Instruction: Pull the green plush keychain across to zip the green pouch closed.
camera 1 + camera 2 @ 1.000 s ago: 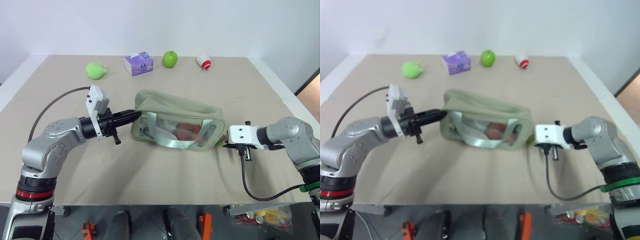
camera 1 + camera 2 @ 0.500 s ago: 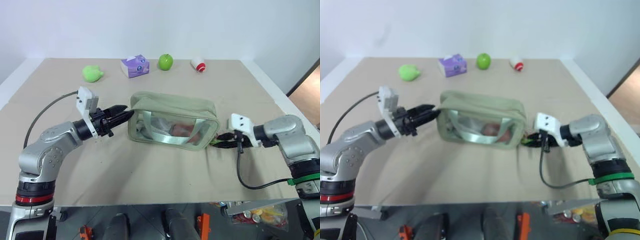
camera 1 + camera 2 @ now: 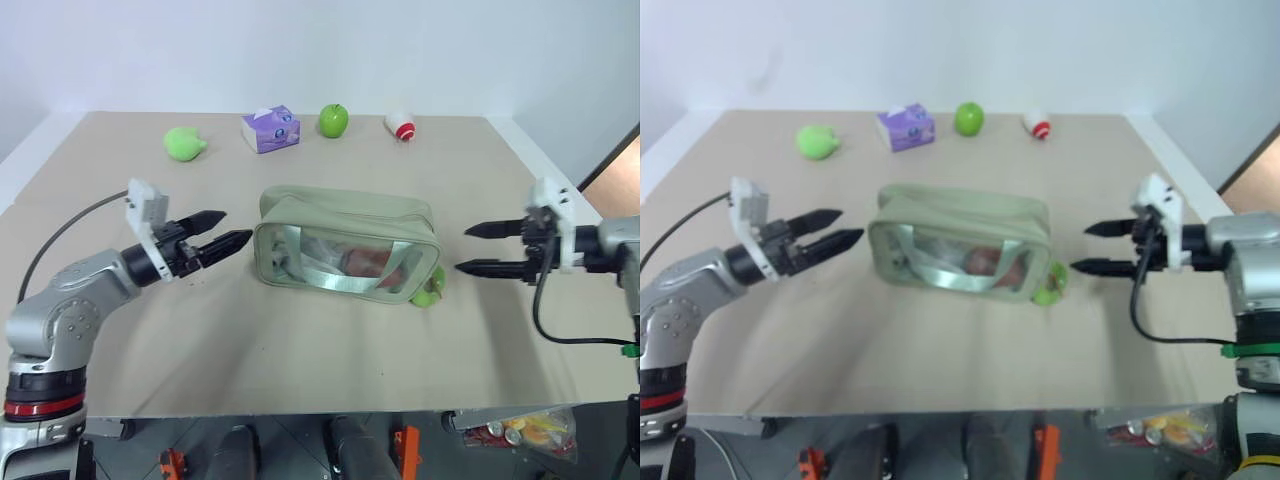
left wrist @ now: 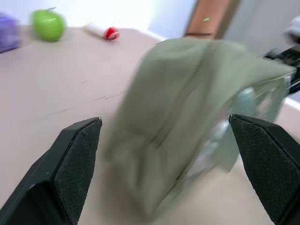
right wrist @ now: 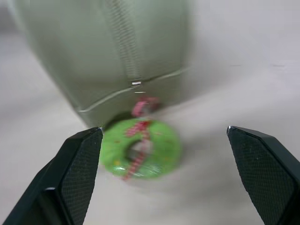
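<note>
Right wrist view puts the green plush keychain [image 5: 140,149] flat on the table [image 3: 300,340], between the two wide-spread fingers [image 5: 77,176] but out ahead of them, touching neither. The right gripper [image 3: 492,249] stands fully open and empty, hanging off the pouch's right end with a clear gap. Over on the other side the left gripper [image 3: 222,230] is just as wide and just as empty, its tips just short of the left end of the green pouch [image 3: 345,247]. From the head camera the pouch sits mid-table, long axis running nine to three o'clock, clear window facing six, zipper along the top and closed to the right end. The keychain lies at the pouch's four o'clock corner, touching it, ring hole facing up, its red-and-white cord [image 5: 139,123] leading up to the zipper pull. Far back at twelve o'clock sits the apple [image 3: 334,120]
</note>
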`<control>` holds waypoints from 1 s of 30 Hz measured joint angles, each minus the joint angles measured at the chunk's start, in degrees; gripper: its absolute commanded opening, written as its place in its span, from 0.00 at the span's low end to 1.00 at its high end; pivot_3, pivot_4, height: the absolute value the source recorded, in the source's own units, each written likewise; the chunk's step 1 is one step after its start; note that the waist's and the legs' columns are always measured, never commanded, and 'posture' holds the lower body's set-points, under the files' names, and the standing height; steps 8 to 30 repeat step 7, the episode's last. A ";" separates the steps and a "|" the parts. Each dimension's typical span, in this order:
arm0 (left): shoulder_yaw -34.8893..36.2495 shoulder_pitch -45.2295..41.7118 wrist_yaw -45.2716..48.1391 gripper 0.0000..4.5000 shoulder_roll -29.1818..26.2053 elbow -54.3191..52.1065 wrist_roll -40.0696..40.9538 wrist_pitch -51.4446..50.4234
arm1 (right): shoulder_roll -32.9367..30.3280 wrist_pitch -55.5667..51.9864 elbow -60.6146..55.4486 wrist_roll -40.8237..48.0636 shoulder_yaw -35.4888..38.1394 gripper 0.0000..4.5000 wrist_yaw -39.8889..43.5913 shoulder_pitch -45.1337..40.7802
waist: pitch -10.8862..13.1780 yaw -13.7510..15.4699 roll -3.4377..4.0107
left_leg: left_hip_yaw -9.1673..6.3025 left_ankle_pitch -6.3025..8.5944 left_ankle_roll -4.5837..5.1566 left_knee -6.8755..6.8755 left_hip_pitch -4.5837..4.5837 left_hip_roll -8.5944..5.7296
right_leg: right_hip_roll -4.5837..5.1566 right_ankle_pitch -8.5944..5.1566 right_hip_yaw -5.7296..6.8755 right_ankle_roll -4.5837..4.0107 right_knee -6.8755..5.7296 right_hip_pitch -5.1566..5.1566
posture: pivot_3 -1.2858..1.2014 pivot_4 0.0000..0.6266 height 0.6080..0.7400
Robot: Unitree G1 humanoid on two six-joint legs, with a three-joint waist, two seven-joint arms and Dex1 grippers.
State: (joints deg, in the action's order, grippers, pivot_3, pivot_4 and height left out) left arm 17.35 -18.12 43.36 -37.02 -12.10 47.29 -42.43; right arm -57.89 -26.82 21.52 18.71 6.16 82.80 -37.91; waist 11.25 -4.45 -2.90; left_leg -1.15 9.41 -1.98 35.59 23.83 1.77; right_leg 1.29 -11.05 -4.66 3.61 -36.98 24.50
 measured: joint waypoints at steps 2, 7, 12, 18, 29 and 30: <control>2.86 4.10 0.71 1.00 -0.67 -0.01 0.33 -0.06 | -0.92 -3.76 -3.44 3.51 4.08 0.99 -0.71 2.38 | 0.00 0.07 0.01 | -0.05 0.01 0.02 -0.02 0.01 0.02 | -0.01 -0.05 0.04 -0.04 -0.01 0.00 | 0.52 0.24 1.00; 5.79 10.20 0.97 1.00 -0.95 0.31 0.50 0.09 | -0.85 -10.38 -13.84 9.33 10.72 0.99 -4.86 10.89 | 0.00 0.21 0.01 | -0.03 0.04 -0.02 0.02 0.11 0.00 | 0.05 -0.07 0.04 -0.02 0.00 0.08 | 0.52 0.24 1.00; 5.79 10.20 0.97 1.00 -0.95 0.31 0.50 0.09 | -0.85 -10.38 -13.84 9.33 10.72 0.99 -4.86 10.89 | 0.00 0.21 0.01 | -0.03 0.04 -0.02 0.02 0.11 0.00 | 0.05 -0.07 0.04 -0.02 0.00 0.08 | 0.52 0.24 1.00; 5.79 10.20 0.97 1.00 -0.95 0.31 0.50 0.09 | -0.85 -10.38 -13.84 9.33 10.72 0.99 -4.86 10.89 | 0.00 0.21 0.01 | -0.03 0.04 -0.02 0.02 0.11 0.00 | 0.05 -0.07 0.04 -0.02 0.00 0.08 | 0.52 0.24 1.00; 5.79 10.20 0.97 1.00 -0.95 0.31 0.50 0.09 | -0.85 -10.38 -13.84 9.33 10.72 0.99 -4.86 10.89 | 0.00 0.21 0.01 | -0.03 0.04 -0.02 0.02 0.11 0.00 | 0.05 -0.07 0.04 -0.02 0.00 0.08 | 0.52 0.24 1.00; 5.79 10.20 0.97 1.00 -0.95 0.31 0.50 0.09 | -0.85 -10.38 -13.84 9.33 10.72 0.99 -4.86 10.89 | 0.00 0.21 0.01 | -0.03 0.04 -0.02 0.02 0.11 0.00 | 0.05 -0.07 0.04 -0.02 0.00 0.08 | 0.52 0.24 1.00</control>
